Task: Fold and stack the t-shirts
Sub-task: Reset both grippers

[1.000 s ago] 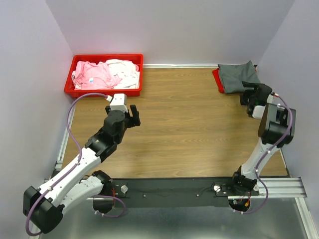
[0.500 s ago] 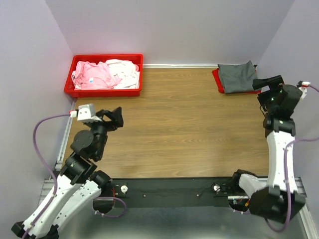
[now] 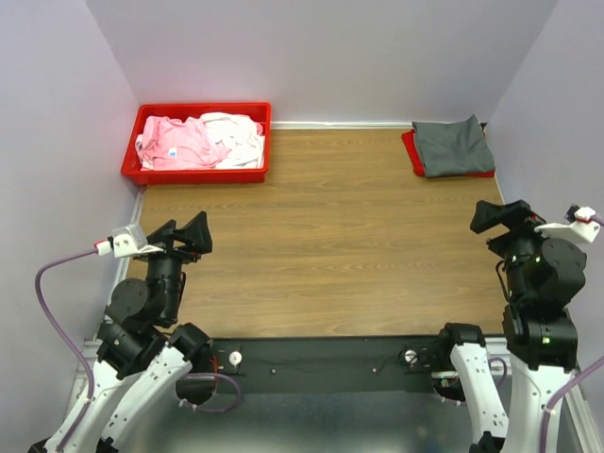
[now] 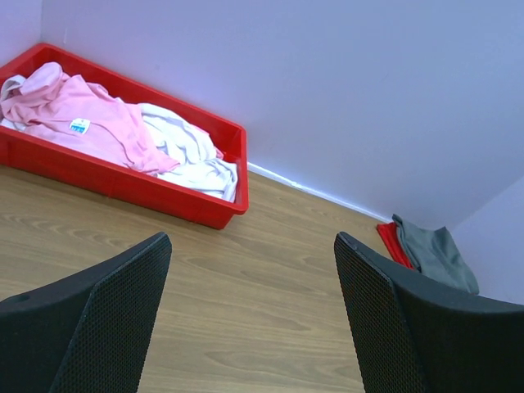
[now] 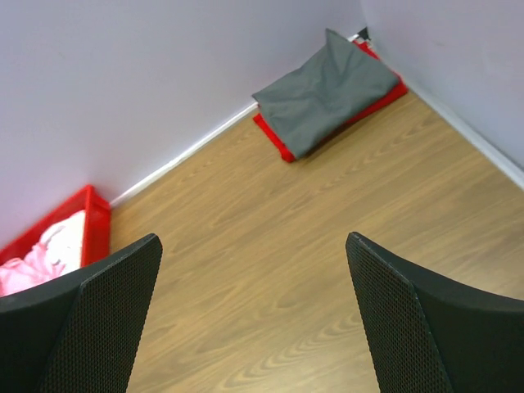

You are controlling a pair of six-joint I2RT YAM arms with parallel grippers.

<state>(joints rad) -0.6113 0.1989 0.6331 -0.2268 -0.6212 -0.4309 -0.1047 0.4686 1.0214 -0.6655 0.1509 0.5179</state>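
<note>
A folded dark grey t-shirt (image 3: 453, 146) lies on a bright red t-shirt (image 3: 411, 151) in the table's back right corner; the right wrist view shows the grey one (image 5: 327, 90) over the red edge (image 5: 274, 137). A pale pink t-shirt (image 3: 175, 142) and a white t-shirt (image 3: 236, 137) lie crumpled in the bin. My left gripper (image 3: 184, 234) hangs open near the front left, nothing between its fingers (image 4: 250, 239). My right gripper (image 3: 500, 217) is open and empty at the right side, well short of the stack (image 5: 252, 239).
The red plastic bin (image 3: 198, 110) stands at the back left against the wall. Purple walls close in the left, back and right sides. Bare wooden tabletop (image 3: 340, 226) spreads between the bin, the stack and both arms.
Both arms have drawn back toward the near edge and risen. The right gripper has come away from the grey t-shirt stack and opened wider; the stack stays put.
</note>
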